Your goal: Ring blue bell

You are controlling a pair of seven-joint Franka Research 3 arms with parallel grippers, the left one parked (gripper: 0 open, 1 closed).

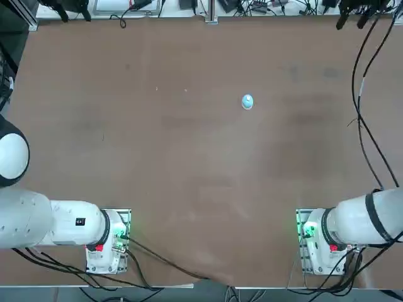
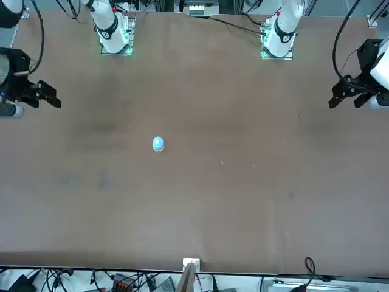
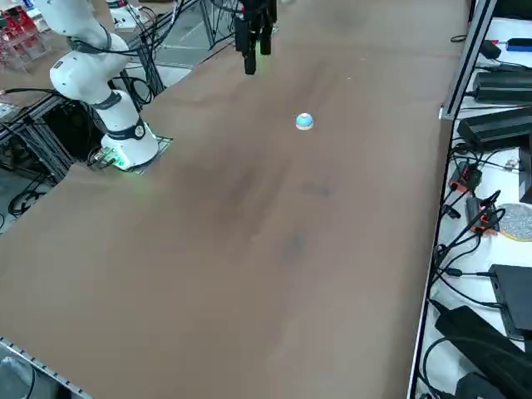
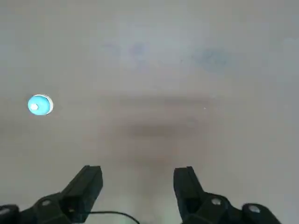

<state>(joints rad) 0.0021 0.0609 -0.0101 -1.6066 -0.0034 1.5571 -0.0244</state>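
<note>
Black two-finger right gripper (image 4: 138,171) hangs open and empty; I should traverse left to the light-blue domed bell (image 4: 43,106), below and leftward, close the fingers, then press its whitish button (image 4: 34,107) lightly, straight down.

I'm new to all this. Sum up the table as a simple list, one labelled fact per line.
task item: blue bell
bell shape: small round dome, light blue, with a pale centre button
bell position: standing on the brown tabletop
working hand: right gripper, raised over the table, off to one side of the bell
fingers: spread apart, nothing between them
contact with bell: none
</note>
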